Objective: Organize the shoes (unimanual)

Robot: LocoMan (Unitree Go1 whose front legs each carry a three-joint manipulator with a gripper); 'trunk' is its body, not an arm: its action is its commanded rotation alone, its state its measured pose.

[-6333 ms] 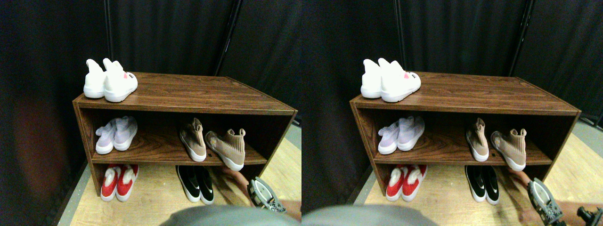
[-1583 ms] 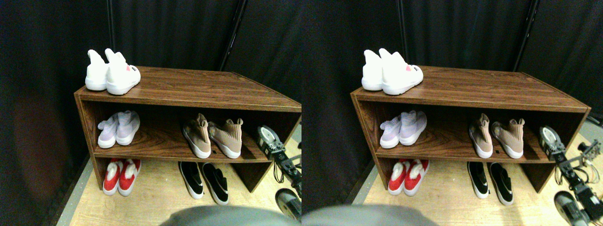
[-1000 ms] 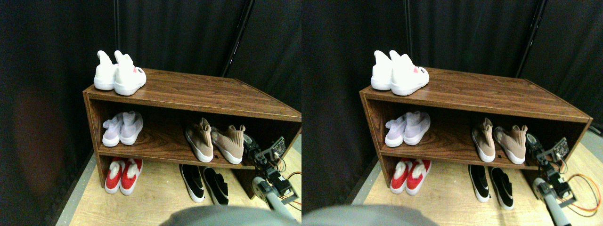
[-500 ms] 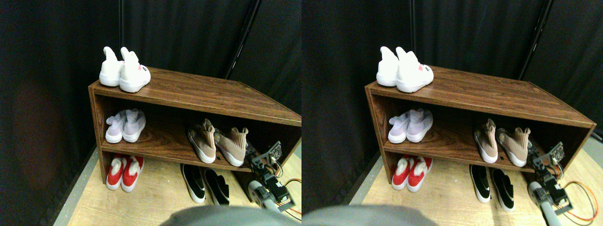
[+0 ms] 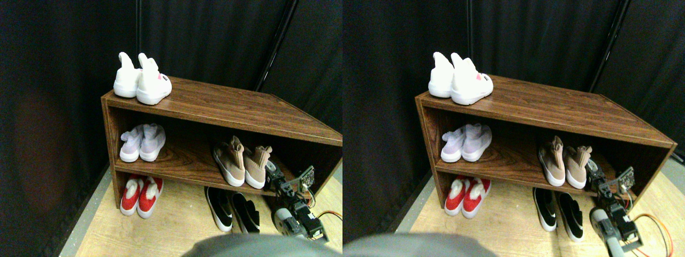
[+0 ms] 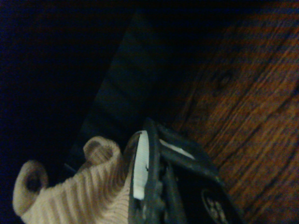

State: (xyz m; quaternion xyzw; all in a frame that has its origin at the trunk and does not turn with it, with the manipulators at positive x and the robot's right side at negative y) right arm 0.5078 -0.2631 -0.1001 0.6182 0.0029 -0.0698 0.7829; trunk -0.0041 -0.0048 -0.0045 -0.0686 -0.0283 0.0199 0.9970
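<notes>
On the middle shelf (image 5: 184, 160), at its right, stand the tan knit shoes: the left one (image 5: 230, 163) and the right one (image 5: 258, 167), close together and nearly parallel. My right gripper (image 5: 273, 171) rests against the outer side of the right tan shoe. In the wrist view that shoe's ribbed tan collar (image 6: 70, 196) lies against the white strip of the gripper's finger. A pair of black slip-ons (image 5: 231, 209) stands on the floor under the shelf.
The brown wooden shelf unit (image 5: 225, 107) carries a white pair (image 5: 142, 81) on its top left corner. A lavender pair (image 5: 142, 143) sits on the middle shelf at the left, with a red pair (image 5: 136, 194) on the floor below. Dark curtains hang behind.
The gripper has moved left along the middle shelf, and the right tan shoe has shifted and turned toward its mate, closing the gap. The camera has shifted slightly.
</notes>
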